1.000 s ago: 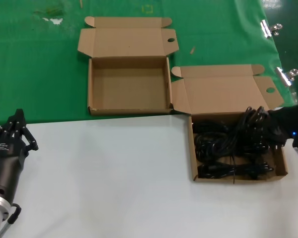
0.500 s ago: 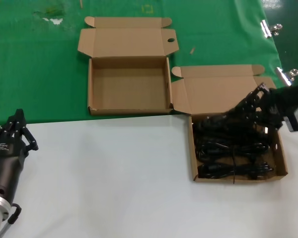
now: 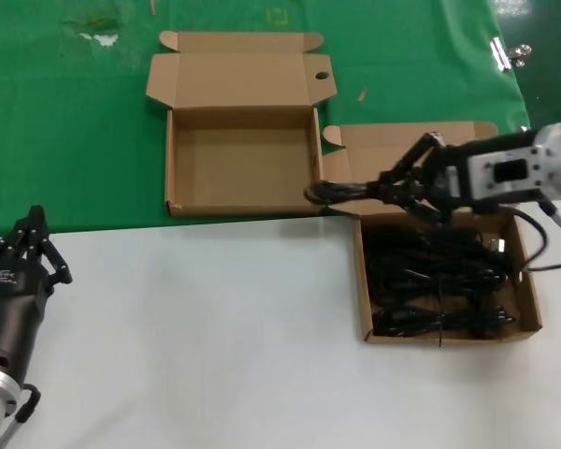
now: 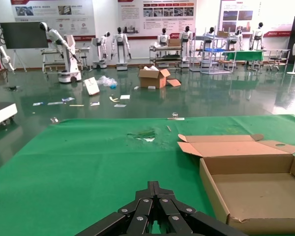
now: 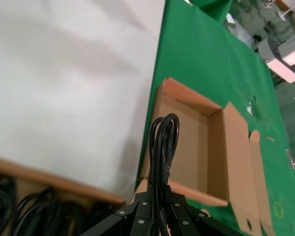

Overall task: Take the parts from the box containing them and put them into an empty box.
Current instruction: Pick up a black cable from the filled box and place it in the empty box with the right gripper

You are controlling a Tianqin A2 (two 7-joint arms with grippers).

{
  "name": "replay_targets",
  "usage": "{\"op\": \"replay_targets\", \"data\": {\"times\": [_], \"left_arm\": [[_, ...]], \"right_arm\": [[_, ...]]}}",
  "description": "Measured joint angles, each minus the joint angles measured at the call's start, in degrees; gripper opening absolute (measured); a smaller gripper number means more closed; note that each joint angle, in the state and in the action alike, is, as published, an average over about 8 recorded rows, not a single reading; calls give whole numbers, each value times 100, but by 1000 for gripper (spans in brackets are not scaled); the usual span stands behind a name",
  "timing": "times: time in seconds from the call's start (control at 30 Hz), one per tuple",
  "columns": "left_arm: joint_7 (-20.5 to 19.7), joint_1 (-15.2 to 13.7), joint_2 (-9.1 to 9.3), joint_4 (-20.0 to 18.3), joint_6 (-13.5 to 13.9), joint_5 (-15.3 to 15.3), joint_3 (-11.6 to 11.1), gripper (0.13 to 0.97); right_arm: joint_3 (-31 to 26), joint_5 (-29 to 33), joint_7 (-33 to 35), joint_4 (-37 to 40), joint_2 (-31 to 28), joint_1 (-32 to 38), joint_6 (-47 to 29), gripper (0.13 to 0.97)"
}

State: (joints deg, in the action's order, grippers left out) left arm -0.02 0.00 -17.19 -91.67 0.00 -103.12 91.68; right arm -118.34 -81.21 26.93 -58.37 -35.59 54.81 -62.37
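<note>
My right gripper (image 3: pixel 388 187) is shut on a black power cord (image 3: pixel 341 192) and holds it in the air above the lid of the box of cords (image 3: pixel 531 304), its looped end pointing toward the empty box (image 3: pixel 173 164). In the right wrist view the cord (image 5: pixel 163 147) sticks out past the gripper (image 5: pixel 161 194) over the empty box (image 5: pixel 187 142). Several more black cords (image 3: pixel 439 281) lie in the right box. My left gripper (image 3: pixel 33 234) is shut and empty at the table's near left; it also shows in the left wrist view (image 4: pixel 155 188).
A green cloth (image 3: pixel 75 122) covers the far half of the table and a white surface (image 3: pixel 215 327) the near half. Metal clips (image 3: pixel 510 54) lie at the far right. The left wrist view shows the empty box (image 4: pixel 250 187) to one side.
My right gripper lifted one cord out of the right box and carried it left, over that box's lid toward the empty box. The left arm has not moved.
</note>
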Motion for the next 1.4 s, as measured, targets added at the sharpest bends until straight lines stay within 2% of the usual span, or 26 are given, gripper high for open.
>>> {"op": "replay_targets", "data": {"times": [0.2, 0.47, 0.7, 1.07, 1.2, 1.4], "left_arm": [[0, 0, 0, 0, 0, 0, 0, 140], [0, 0, 0, 0, 0, 0, 0, 140], [0, 0, 0, 0, 0, 0, 0, 140], [0, 0, 0, 0, 0, 0, 0, 140], [0, 0, 0, 0, 0, 0, 0, 140], [0, 0, 0, 0, 0, 0, 0, 140]], "right_arm": [[-145, 134, -17, 435, 472, 272, 282, 165], [-272, 177, 562, 1572, 1258, 783, 662, 165], [-202, 31, 1562, 2966, 2036, 1305, 1028, 165], [242, -338, 3397, 5214, 3102, 2081, 1896, 165], [340, -401, 3729, 5539, 3320, 2154, 2216, 165], [237, -562, 3946, 5627, 3482, 2087, 2552, 165]]}}
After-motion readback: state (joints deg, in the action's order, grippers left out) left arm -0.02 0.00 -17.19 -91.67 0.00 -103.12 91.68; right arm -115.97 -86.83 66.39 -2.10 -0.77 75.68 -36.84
